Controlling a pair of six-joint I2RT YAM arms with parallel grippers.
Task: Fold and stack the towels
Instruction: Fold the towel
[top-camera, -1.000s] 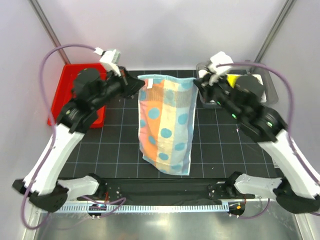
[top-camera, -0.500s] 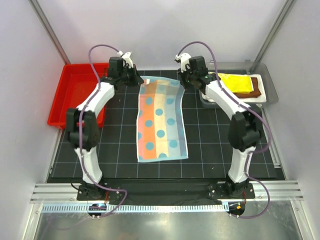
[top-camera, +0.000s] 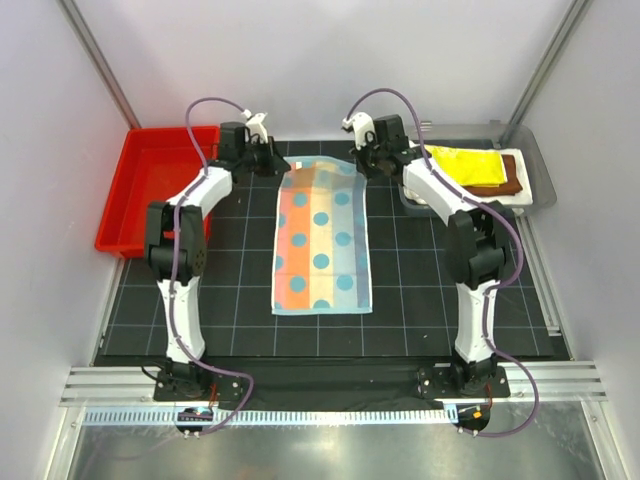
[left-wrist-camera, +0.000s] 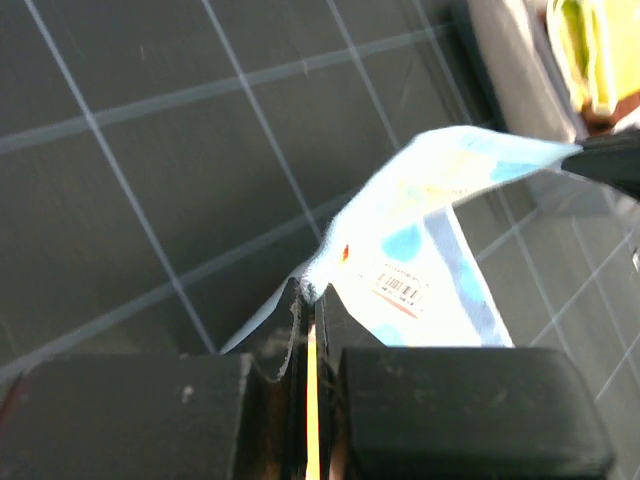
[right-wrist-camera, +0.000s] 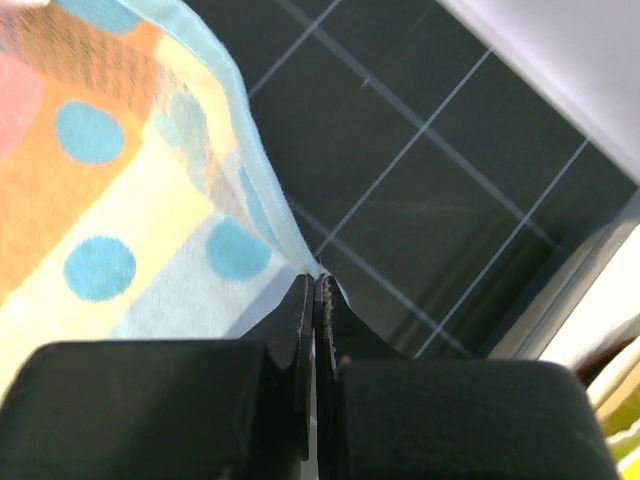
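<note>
— Where do we find the spotted towel (top-camera: 322, 240) now?

— Its near part lies lengthwise on the table (top-camera: 230, 290), and its far end is held up between the two arms. One second ago we saw it hanging in the air, high and near the camera. Now the arms are stretched far forward and low.

— And the pincers?

— The left pincer (top-camera: 278, 165) is pressed together on the far left corner, and the right pincer (top-camera: 362, 165) on the far right corner. Both pinch the cloth, the same as before.

— Do we see other towels?

— Yes. The yellow towel (top-camera: 470, 162) rests on the brown towel (top-camera: 516, 180) in the grey tray (top-camera: 540, 195) at the right. The right arm mostly hid them before.
</note>
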